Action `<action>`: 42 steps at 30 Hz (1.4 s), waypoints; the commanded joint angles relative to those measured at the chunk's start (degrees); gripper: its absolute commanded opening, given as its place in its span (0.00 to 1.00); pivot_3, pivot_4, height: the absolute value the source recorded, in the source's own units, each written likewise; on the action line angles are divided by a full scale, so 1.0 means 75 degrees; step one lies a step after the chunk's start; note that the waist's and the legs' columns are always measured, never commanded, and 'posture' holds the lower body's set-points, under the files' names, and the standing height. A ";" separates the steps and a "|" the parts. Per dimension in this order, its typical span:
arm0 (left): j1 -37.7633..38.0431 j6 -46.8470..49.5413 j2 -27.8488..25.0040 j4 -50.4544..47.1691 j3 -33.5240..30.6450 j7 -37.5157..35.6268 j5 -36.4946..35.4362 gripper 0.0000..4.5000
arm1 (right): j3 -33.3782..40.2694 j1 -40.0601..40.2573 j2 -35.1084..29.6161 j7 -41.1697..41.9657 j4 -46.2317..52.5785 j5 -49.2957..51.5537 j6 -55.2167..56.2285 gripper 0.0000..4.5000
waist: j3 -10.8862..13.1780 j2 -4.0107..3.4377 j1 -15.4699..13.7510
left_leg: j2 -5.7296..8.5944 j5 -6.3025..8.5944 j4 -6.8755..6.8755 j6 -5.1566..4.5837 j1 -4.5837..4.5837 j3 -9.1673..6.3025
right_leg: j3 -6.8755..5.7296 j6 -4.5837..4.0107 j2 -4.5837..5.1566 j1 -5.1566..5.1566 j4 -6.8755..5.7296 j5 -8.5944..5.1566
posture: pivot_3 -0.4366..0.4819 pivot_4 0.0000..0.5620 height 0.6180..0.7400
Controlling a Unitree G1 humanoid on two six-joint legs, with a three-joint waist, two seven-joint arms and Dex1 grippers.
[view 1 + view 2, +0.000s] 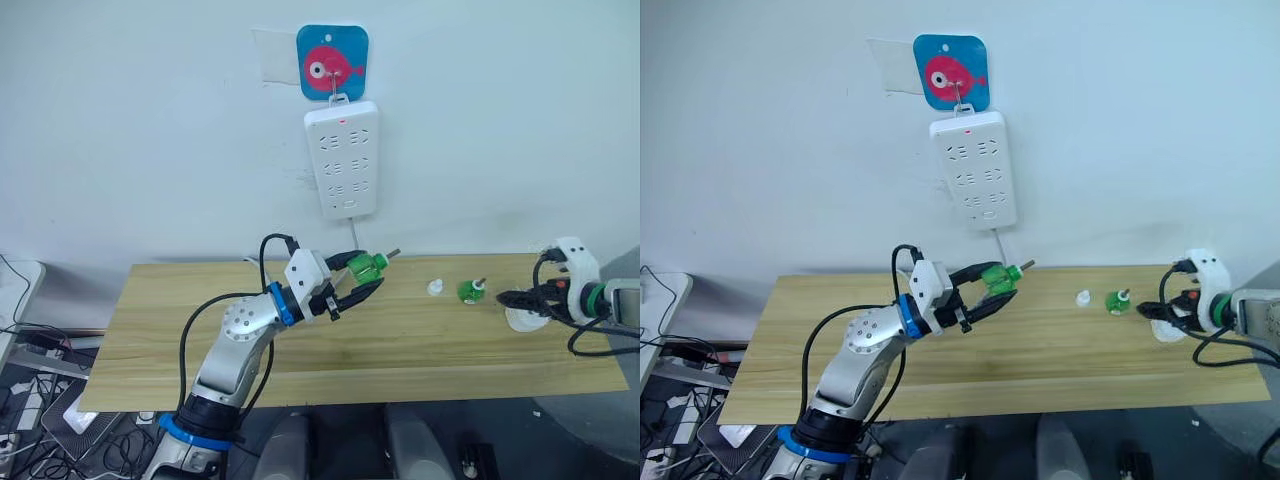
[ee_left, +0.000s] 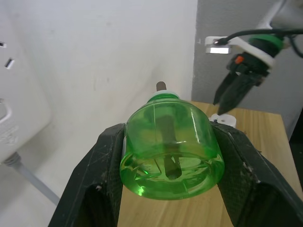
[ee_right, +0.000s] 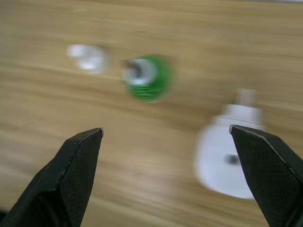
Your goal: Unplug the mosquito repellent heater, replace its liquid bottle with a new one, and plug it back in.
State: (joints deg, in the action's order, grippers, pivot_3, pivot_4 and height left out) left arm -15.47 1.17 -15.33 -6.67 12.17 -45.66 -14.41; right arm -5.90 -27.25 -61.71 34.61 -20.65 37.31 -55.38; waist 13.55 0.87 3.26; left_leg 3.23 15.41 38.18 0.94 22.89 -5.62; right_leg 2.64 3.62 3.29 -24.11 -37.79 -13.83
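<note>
A wooden worktop (image 1: 400,340) stands against a white wall. On the wall above its far edge hangs a white power strip (image 1: 342,158), under a blue square hook plate with a pink fish (image 1: 332,62).

The left hand (image 1: 366,275) is raised above the worktop near the middle of the far edge. Its two black fingers (image 2: 102,175) pinch a green bottle (image 1: 364,266) by its sides. The bottle lies tilted, its dark wick pointing toward the wall and the right end of the worktop. In the left wrist view the bottle's round base faces the camera, with the wick rod visible inside through the clear green plastic. It has no cap.

A small white cap (image 1: 435,288) lies on the worktop toward the far right. Just beside it, nearer the right end, a second green bottle (image 1: 470,291) stands upright with a wick rod at its neck.

The white heater (image 1: 526,318) lies on the worktop near the right end, unplugged and well apart from the power strip. In the right wrist view its plug end points toward the far edge.

The right hand (image 1: 508,297) hovers over the heater, fingers (image 3: 75,170) spread wide and pinching nothing. It sits between the standing bottle and the heater, near both.
</note>
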 commanded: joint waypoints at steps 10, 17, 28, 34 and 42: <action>0.0366 -0.0059 0.0011 -0.0618 0.0114 0.0178 0.0027 0.50 | -0.0317 -0.1286 0.0842 0.0711 -0.2371 -0.2269 0.0019 1.00 | 0.0003 0.0000 -0.0009 | 0.0003 0.0000 -0.0001 0.0000 -0.0001 -0.0001 | 0.0005 0.0000 0.0002 -0.0001 -0.0002 0.0000 | 0.43 0.42 1.00; 0.0482 0.0046 -0.0056 -0.0784 0.0118 0.0320 0.0054 0.50 | -0.0267 -0.1621 0.1284 0.0973 -0.3248 -0.3045 0.0392 1.00 | 0.0006 0.0003 -0.0058 | 0.0006 0.0000 -0.0001 0.0000 0.0000 -0.0002 | 0.0003 0.0000 0.0004 0.0001 0.0000 0.0000 | 0.45 0.44 1.00; 0.0441 0.0130 -0.0074 -0.0771 0.0165 0.0395 0.0091 0.50 | -0.0185 -0.2152 0.1858 0.1360 -0.4731 -0.3902 0.1511 1.00 | 0.0010 0.0004 -0.0057 | 0.0006 0.0000 -0.0001 0.0000 -0.0001 -0.0001 | 0.0004 -0.0001 0.0004 0.0001 -0.0001 0.0000 | 0.45 0.45 1.00; 0.0441 0.0177 -0.0116 -0.0788 0.0169 0.0407 0.0141 0.50 | -0.0107 -0.2279 0.1978 0.1509 -0.5178 -0.4200 0.1791 1.00 | 0.0016 0.0005 -0.0061 | 0.0007 0.0000 -0.0002 0.0000 -0.0001 0.0000 | 0.0006 -0.0001 0.0006 0.0001 0.0000 0.0000 | 0.45 0.46 1.00; 0.0480 0.0235 -0.0127 -0.0816 0.0170 0.0381 0.0142 0.50 | 0.0044 -0.2304 0.1895 0.1915 -0.5279 -0.4329 0.1800 0.66 | 0.0025 0.0014 -0.0049 | 0.0005 0.0000 -0.0002 0.0000 -0.0006 -0.0001 | 0.0005 -0.0001 0.0005 0.0006 0.0001 0.0000 | 0.44 0.47 1.00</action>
State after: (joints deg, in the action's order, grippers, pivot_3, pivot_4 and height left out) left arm -11.75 3.35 -16.31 -10.51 13.20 -42.98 -13.30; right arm -6.32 -44.04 -46.78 47.25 -60.41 5.28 -41.64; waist 13.75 0.98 2.89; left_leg 3.27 15.42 38.16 0.94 22.85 -5.64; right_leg 2.67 3.61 3.33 -24.06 -37.78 -13.83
